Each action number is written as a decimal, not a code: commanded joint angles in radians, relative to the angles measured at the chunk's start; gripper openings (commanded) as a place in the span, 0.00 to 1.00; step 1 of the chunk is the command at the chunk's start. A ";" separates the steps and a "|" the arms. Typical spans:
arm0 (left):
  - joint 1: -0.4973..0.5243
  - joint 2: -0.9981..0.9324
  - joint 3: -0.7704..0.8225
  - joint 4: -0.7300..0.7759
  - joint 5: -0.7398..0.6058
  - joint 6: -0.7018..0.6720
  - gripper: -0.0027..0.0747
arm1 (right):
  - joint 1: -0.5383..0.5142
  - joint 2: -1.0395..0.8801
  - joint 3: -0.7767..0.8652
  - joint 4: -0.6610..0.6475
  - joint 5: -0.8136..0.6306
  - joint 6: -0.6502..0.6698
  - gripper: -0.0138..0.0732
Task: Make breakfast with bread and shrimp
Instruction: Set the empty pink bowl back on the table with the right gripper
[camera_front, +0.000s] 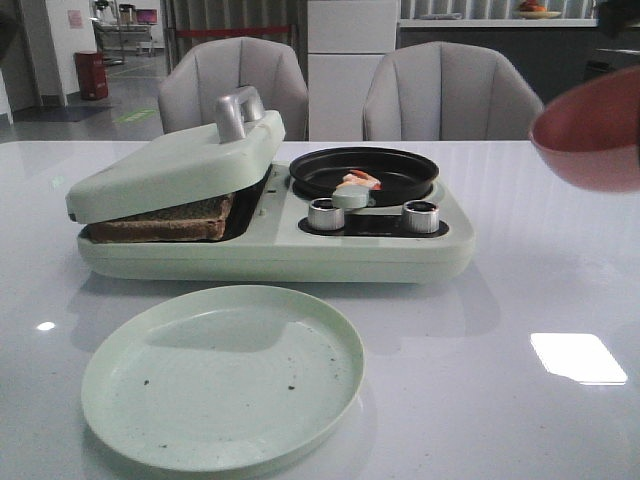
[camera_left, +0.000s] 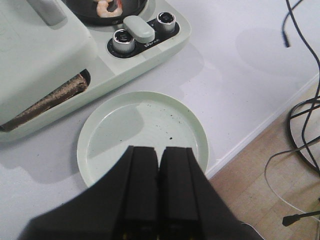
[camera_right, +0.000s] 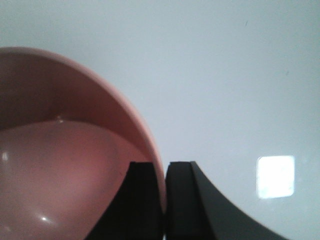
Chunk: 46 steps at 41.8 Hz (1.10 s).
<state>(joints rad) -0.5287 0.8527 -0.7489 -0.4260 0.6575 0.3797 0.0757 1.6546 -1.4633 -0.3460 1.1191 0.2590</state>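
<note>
Bread (camera_front: 160, 222) lies flat under the tilted lid (camera_front: 175, 165), long edge running left to right. Shrimp (camera_front: 357, 182) sits curled in the black pan (camera_front: 363, 172). Right gripper (camera_right: 165, 200) pinches the pink bowl's (camera_right: 65, 165) rim; left gripper (camera_left: 160, 192) hangs pressed together above the plate (camera_left: 142, 132).

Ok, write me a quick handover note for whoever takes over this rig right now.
Left gripper: fingers shut, empty, above the green plate.
Right gripper: fingers shut on the rim of the pink bowl, held above the table; the bowl looks empty.
Bread: inside the breakfast maker, under its partly lowered lid.
Shrimp: in the black pan.
Done: bread and shrimp loaded.
Left: likely set the bowl down, then serve onto the plate, which holds only crumbs.
</note>
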 joint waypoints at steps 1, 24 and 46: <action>-0.007 -0.004 -0.026 -0.030 -0.065 0.001 0.16 | -0.095 -0.101 0.159 0.101 -0.155 -0.035 0.22; -0.007 -0.004 -0.026 -0.030 -0.065 0.001 0.16 | -0.235 -0.009 0.476 0.321 -0.569 -0.088 0.23; -0.007 -0.004 -0.026 -0.030 -0.065 0.001 0.16 | -0.235 -0.084 0.476 0.307 -0.577 -0.110 0.63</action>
<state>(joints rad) -0.5287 0.8527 -0.7489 -0.4260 0.6575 0.3797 -0.1532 1.6571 -0.9677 -0.0285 0.5720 0.1668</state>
